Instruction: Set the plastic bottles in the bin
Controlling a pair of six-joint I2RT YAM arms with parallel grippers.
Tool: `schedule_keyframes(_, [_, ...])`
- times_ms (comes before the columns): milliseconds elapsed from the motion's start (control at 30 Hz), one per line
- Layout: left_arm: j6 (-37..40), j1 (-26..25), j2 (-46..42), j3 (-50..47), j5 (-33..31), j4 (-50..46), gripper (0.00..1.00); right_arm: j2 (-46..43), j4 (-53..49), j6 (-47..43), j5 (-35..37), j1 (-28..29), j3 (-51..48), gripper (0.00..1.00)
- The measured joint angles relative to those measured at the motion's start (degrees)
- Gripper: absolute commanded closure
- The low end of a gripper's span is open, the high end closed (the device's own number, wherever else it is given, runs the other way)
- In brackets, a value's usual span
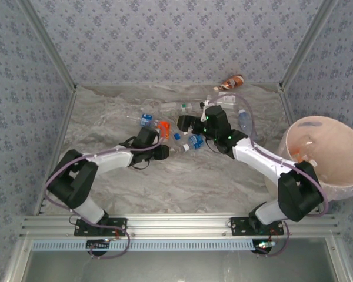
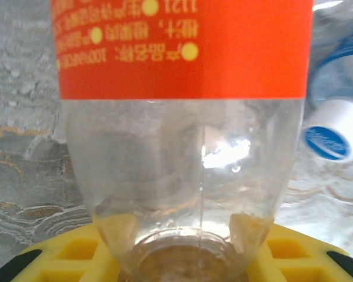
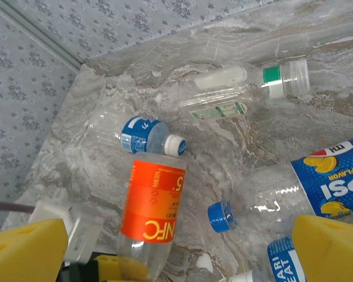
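An orange-label bottle (image 2: 182, 53) lies on the marble table, its clear neck end between the yellow fingers (image 2: 59, 258) of my left gripper (image 2: 182, 252), which is shut on it. From above, that bottle (image 1: 163, 128) lies just ahead of the left gripper (image 1: 161, 137). My right gripper (image 3: 176, 258) hovers open above the orange bottle (image 3: 153, 202) and a blue-capped Pepsi bottle (image 3: 306, 182). From above, the right gripper (image 1: 188, 125) is mid-table. The pinkish bin (image 1: 341, 182) stands at the right with bottles inside.
A blue-label bottle (image 3: 142, 136) and a green-capped clear bottle (image 3: 247, 88) lie beyond the orange one. A blue-and-white label bottle (image 3: 285, 261) is beside the right finger. A brown bottle (image 1: 232, 81) rests at the back wall, and a clear one (image 1: 244, 120) lies by the right arm.
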Motion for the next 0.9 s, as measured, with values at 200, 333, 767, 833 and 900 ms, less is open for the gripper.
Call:
schedule_keyframes(200, [5.3, 0.0, -7.6, -0.7, 6.7, 3.8, 0.63, 0.2, 2.1, 4.0, -9.2, -2.5, 1.9, 0.0])
schedule_keyframes(333, [5.9, 0.0, -9.6, -0.7, 11.9, 6.9, 0.63, 0.6, 3.9, 6.7, -12.9, -2.8, 2.0, 0.0])
schedule_keyframes(767, [7.1, -2.1, -10.6, -0.7, 22.4, 14.0, 0.62, 3.6, 6.6, 10.4, -20.9, -3.7, 4.3, 0.13])
schedule_keyframes(833, [7.9, -3.0, -10.6, -0.3, 22.4, 13.3, 0.62, 3.7, 7.3, 11.1, -21.7, -3.8, 4.3, 0.18])
schedule_keyframes(900, [8.8, -4.1, -10.6, 0.4, 22.2, 12.5, 0.62, 3.8, 8.1, 11.8, -22.6, -4.2, 4.3, 0.24])
